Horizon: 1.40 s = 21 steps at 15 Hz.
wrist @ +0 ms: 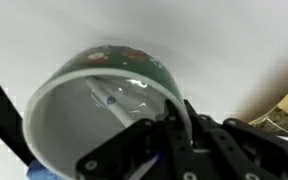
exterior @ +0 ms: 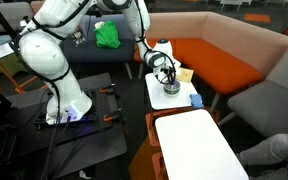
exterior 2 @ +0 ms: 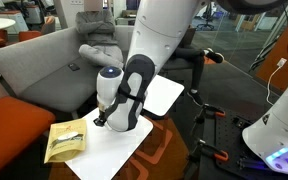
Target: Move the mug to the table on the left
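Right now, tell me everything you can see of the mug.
The mug looks ceramic: white inside, green outside with a red-patterned band below the rim. It stands upright on the white table, mouth open to the wrist view, with a white pen inside. No handle shows. The gripper sits at its near rim, one finger over the wall; it looks clamped there.

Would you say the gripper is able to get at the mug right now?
Probably yes: in the wrist view the gripper sits right at the rim of the mug, with nothing between them.
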Each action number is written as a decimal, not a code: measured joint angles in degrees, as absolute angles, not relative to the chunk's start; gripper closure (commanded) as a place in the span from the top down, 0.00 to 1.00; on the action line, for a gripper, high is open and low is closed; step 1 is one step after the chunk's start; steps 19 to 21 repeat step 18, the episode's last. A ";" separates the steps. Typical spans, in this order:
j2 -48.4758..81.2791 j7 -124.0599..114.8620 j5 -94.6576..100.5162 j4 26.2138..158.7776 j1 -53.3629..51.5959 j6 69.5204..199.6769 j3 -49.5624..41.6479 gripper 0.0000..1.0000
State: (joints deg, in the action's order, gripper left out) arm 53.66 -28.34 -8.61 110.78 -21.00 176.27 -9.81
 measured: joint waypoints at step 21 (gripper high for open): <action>44.87 -29.68 -11.19 118.44 -23.33 173.02 -13.00 1.00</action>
